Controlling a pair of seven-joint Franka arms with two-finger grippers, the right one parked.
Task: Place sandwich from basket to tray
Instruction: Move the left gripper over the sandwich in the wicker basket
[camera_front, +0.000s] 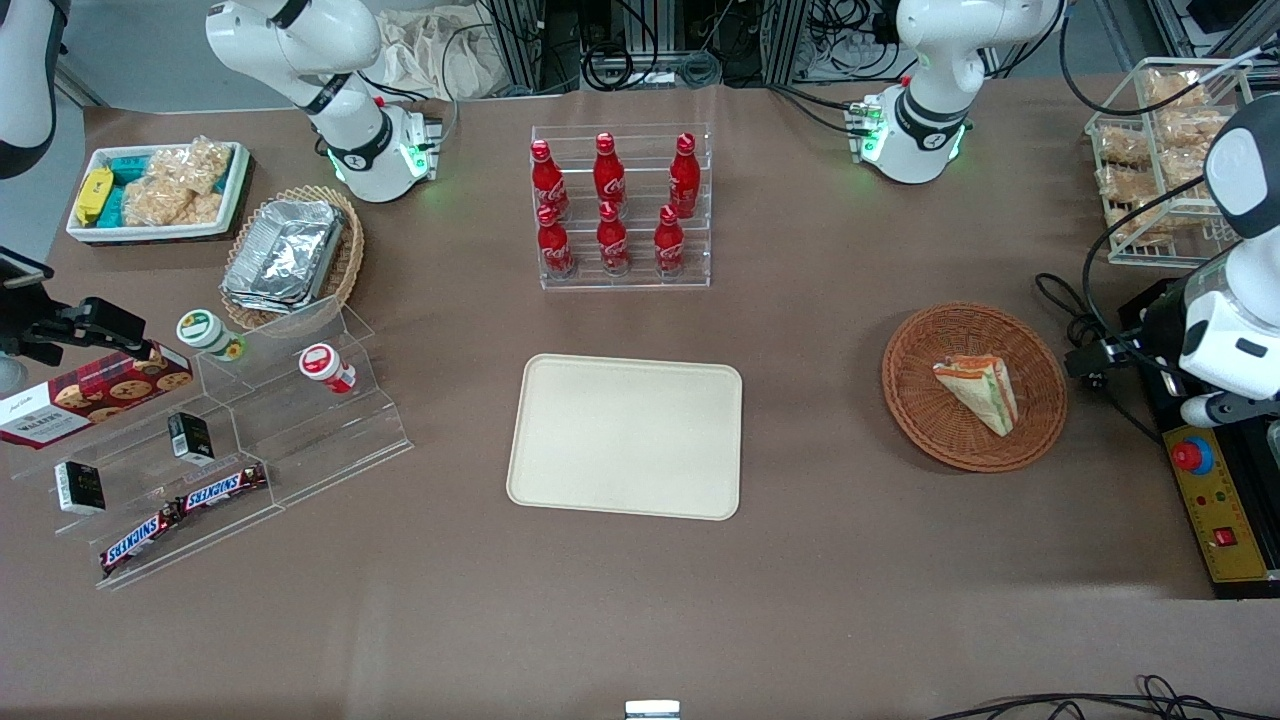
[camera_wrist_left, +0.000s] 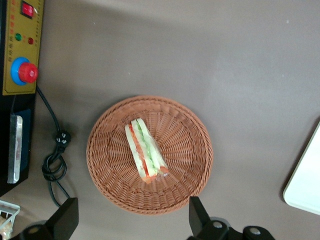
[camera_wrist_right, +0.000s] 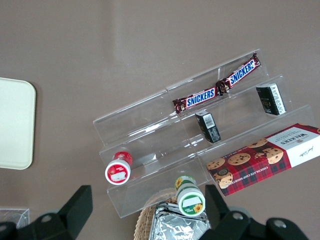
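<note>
The sandwich (camera_front: 978, 392) is a wrapped wedge with green and orange-red layers, lying in the round reddish-brown wicker basket (camera_front: 915, 400) toward the working arm's end of the table. The left wrist view looks straight down on the sandwich (camera_wrist_left: 146, 150) in the basket (camera_wrist_left: 187, 145). My gripper (camera_wrist_left: 132, 222) is open and holds nothing. It hangs high above the table at the basket's rim, well clear of the sandwich. The cream tray (camera_front: 626, 436) lies empty mid-table, beside the basket; its corner (camera_wrist_left: 306, 185) shows in the wrist view.
A yellow control box with a red button (camera_front: 1192, 456) and black cables (camera_front: 1075, 325) lie beside the basket toward the working arm's end. A rack of red cola bottles (camera_front: 620, 205) stands farther from the camera than the tray. A wire basket of snacks (camera_front: 1160, 150) sits nearby.
</note>
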